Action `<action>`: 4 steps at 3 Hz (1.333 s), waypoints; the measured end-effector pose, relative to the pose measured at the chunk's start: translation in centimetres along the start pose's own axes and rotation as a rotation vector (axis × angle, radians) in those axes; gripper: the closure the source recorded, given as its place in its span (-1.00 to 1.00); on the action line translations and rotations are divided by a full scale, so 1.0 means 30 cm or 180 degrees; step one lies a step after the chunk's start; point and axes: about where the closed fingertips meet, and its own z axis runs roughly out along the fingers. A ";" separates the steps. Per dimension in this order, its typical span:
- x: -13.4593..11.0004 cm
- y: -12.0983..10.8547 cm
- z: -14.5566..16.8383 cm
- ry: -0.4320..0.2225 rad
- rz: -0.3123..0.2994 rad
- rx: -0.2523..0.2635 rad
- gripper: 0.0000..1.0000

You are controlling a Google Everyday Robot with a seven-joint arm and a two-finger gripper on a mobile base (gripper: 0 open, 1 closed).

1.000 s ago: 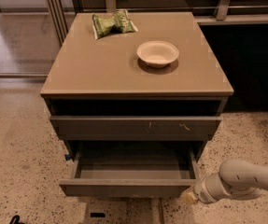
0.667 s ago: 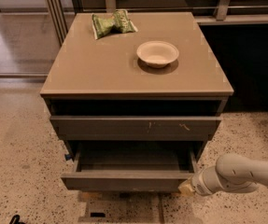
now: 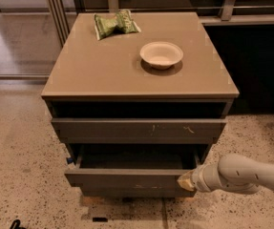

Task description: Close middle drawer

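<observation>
Hand [image 3: 185,181] at mid drawer [image 3: 122,177] front

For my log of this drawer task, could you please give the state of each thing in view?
middle drawer: partly pulled out.
scratched drawer: looks shut.
bowl: upright, empty, on the cabinet top.
green bag: crumpled, lying at the cabinet top's back.
gripper: at the right end of the middle drawer's front.
</observation>
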 end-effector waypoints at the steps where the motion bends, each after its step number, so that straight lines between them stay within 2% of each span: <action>1: 0.000 0.000 0.000 0.0000 0.0000 0.0000 1.00; 2: -0.024 -0.012 0.055 -0.0014 -0.0117 -0.0021 1.00; 3: -0.071 -0.071 0.126 -0.0007 -0.0214 0.0074 1.00; 4: -0.105 -0.123 0.144 -0.0076 -0.0195 0.0209 1.00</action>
